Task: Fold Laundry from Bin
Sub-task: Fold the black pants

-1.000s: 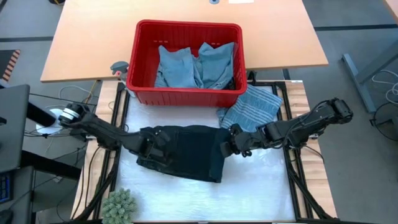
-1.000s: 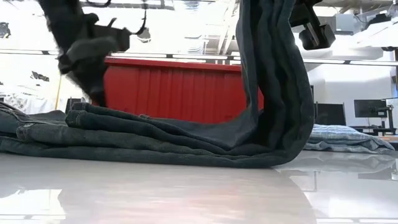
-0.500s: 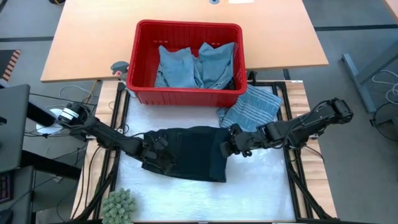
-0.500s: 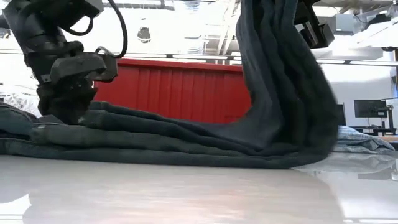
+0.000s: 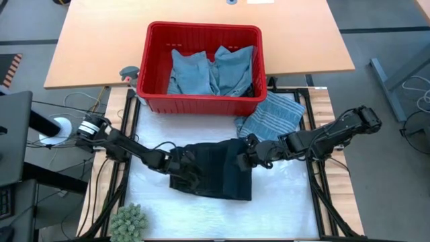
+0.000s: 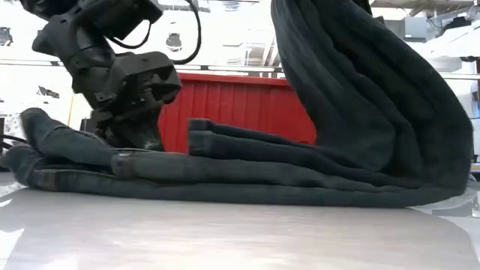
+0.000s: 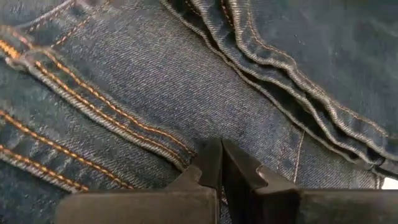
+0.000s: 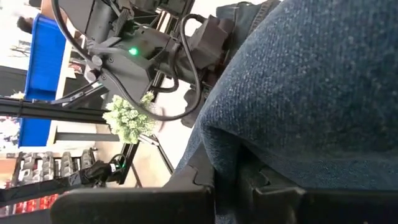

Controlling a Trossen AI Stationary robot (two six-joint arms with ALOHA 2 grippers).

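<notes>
Dark blue jeans (image 5: 218, 178) lie folded in several layers at the middle of the white table, in front of the red bin (image 5: 156, 94). Light blue laundry (image 5: 211, 70) fills the bin. A grey-blue striped piece (image 5: 272, 115) lies on the table by the bin's right near corner. My left gripper (image 5: 187, 168) is shut and stands slanting down on the left part of the jeans. My right gripper (image 5: 243, 158) is shut on the right end of the jeans, which rises out of the top of the low view (image 6: 330, 67). My left gripper sets its shut fingertips (image 7: 221, 155) on the top layer of the jeans beside an orange-stitched seam (image 7: 149, 140), slanting down from the table's left. No cloth shows between the tips. My right gripper pinches a thick rounded fold of denim (image 8: 249, 134) between its two fingers, coming slanting down from the table's right. That end is lifted; the cloth hangs in a slack bulge (image 6: 390, 127) and the rest lies on the table.
A green fuzzy plant (image 5: 127, 222) stands at the table's near left corner. A small grey and orange object (image 5: 127, 72) sits left of the bin. Bare white table shows on the near side (image 5: 269, 215).
My left gripper has come down, tipped steeper and moved toward the table's right, landing on the jeans. The left end of the jeans has slid right and bunched up. The lifted right end stays up, and its hanging part has sagged into a wider bulge.
</notes>
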